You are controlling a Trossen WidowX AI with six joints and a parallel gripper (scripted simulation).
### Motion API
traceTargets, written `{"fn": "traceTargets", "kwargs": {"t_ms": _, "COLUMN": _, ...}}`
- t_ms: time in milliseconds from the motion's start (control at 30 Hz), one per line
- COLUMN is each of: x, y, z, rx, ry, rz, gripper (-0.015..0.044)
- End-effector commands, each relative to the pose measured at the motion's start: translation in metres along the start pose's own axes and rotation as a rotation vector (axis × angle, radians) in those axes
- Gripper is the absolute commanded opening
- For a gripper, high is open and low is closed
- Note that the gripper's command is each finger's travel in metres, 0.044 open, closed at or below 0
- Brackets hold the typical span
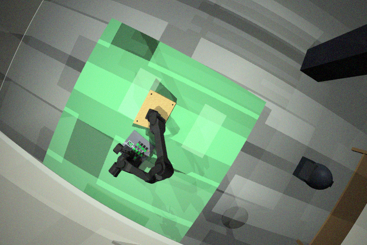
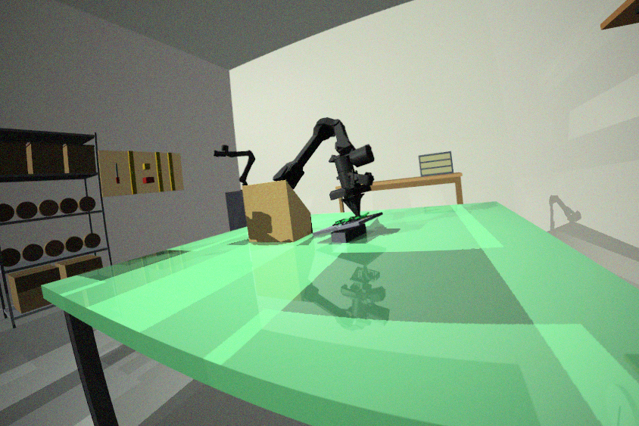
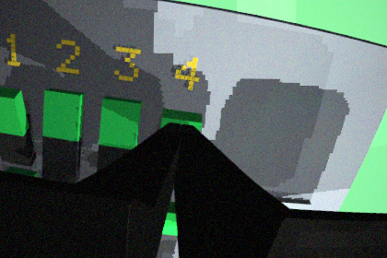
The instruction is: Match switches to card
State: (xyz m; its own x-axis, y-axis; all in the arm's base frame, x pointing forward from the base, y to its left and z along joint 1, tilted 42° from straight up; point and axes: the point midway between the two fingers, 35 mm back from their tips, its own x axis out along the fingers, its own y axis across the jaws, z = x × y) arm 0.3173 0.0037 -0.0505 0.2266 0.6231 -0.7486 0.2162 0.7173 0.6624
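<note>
The tilted grey switch panel (image 1: 135, 135) (image 2: 323, 231) (image 3: 276, 54) carries the rocker switches. The small card (image 1: 129, 143) is on it beside the grid; the card is too small there to read surely. In the wrist view the far-row switches under 1 (image 3: 11, 113), 2 (image 3: 62, 116) and 3 (image 3: 120, 123) show green far halves. The switch under 4 (image 3: 181, 115) shows only a green strip; my fingertips cover the rest. My gripper (image 2: 357, 214) (image 3: 179, 135) is shut and empty, its tips at or just above that switch. Contact cannot be told. Nearer rows are mostly hidden.
A tan block (image 1: 156, 102) (image 2: 268, 209) stands under the arm's base, beside the panel. The panel rests on a dark support (image 2: 348, 233) on the green table (image 1: 103, 75) (image 2: 206, 307). Shelves, a pegboard and a bench stand away from the table.
</note>
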Motion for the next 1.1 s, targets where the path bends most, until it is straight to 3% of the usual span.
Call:
{"fn": "traceTargets", "kwargs": {"t_ms": 0, "x": 0.001, "y": 0.0, "z": -0.001, "rx": 0.003, "ry": 0.002, "rz": 0.001, "gripper": 0.0}}
{"fn": "traceTargets", "kwargs": {"t_ms": 567, "x": 0.004, "y": 0.0, "z": -0.001, "rx": 0.003, "ry": 0.002, "rz": 0.002, "gripper": 0.0}}
{"fn": "traceTargets", "kwargs": {"t_ms": 733, "x": -0.058, "y": -0.001, "z": -0.002, "rx": 0.003, "ry": -0.023, "rz": -0.002, "gripper": 0.0}}
{"fn": "traceTargets", "kwargs": {"t_ms": 900, "x": -0.062, "y": -0.001, "z": -0.004, "rx": 0.003, "ry": -0.024, "rz": -0.002, "gripper": 0.0}}
{"fn": "traceTargets", "kwargs": {"t_ms": 1067, "x": -0.061, "y": -0.001, "z": -0.041, "rx": 0.005, "ry": -0.022, "rz": -0.002, "gripper": 0.0}}
